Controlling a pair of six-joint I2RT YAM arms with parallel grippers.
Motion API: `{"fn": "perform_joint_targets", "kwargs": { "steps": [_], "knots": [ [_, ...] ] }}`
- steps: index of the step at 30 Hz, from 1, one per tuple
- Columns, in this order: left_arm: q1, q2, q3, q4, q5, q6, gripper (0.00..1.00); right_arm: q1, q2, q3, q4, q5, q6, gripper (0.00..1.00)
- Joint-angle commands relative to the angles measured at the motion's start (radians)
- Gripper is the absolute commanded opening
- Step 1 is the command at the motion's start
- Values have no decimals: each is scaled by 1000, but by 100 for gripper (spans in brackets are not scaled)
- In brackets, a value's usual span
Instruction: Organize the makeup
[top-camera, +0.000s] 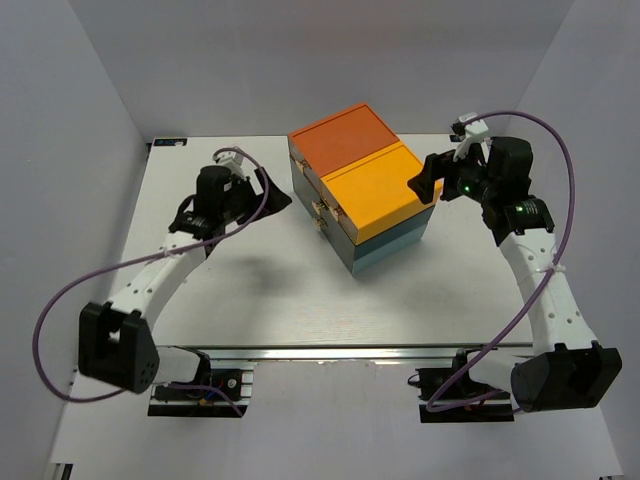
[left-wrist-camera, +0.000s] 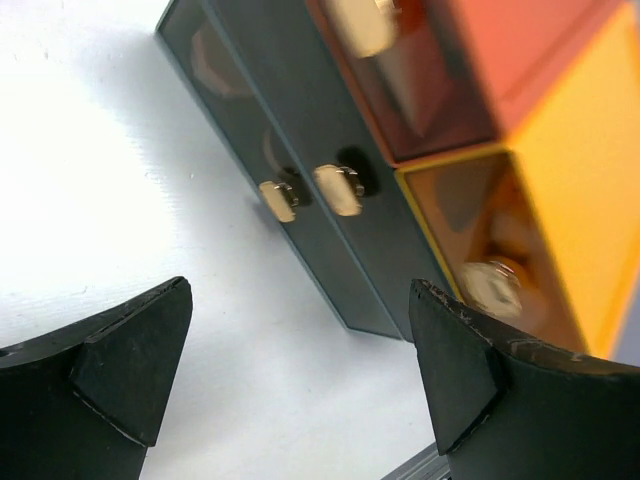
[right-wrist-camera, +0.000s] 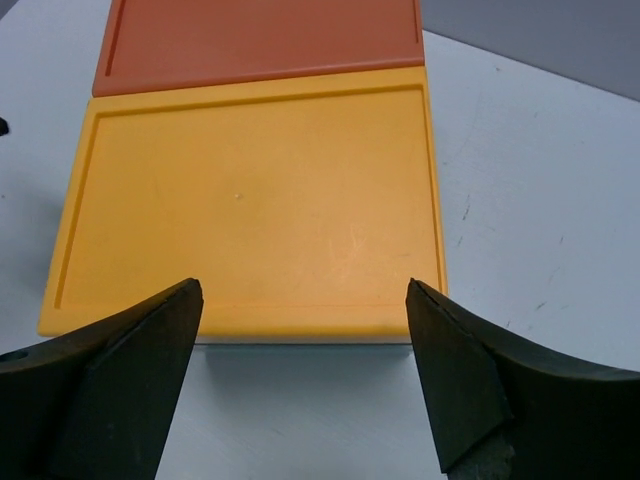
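Note:
No loose makeup shows on the table; only dim shapes appear behind the tinted drawer fronts in the left wrist view. The orange, yellow and teal drawer box stands mid-table with its drawers shut. My left gripper is open and empty just left of the box, facing the teal drawer front and its gold handles; in its own view the gripper has bare table between the fingers. My right gripper is open and empty at the box's right side, over the edge of the yellow top, and it shows in its own view.
The white table ends at a metal rail along the near edge. Grey walls close in the left, right and back. The orange top lies beyond the yellow one. A gold knob sits on the yellow drawer front.

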Motion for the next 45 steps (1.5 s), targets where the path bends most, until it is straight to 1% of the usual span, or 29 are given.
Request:
{"fn": "perform_joint_targets", "kwargs": {
  "steps": [1, 3, 5, 14, 31, 45],
  "knots": [
    [2, -145, -19, 44, -23, 39, 98, -6, -32, 60, -67, 50, 19, 89],
    [2, -203, -22, 49, -30, 47, 98, -5, -43, 60, -76, 70, 21, 89],
    [2, -229, -21, 49, -30, 45, 98, -5, -55, 63, -78, 77, 27, 89],
    [2, -268, -25, 63, -13, 28, 98, -5, -63, 102, -107, 91, 44, 89],
    [2, -297, -25, 47, -23, 42, 98, -12, -60, 106, -101, 100, 51, 89],
    [2, -288, -16, 47, -23, 50, 98, -17, -58, 98, -98, 97, 53, 89]
  ]
}}
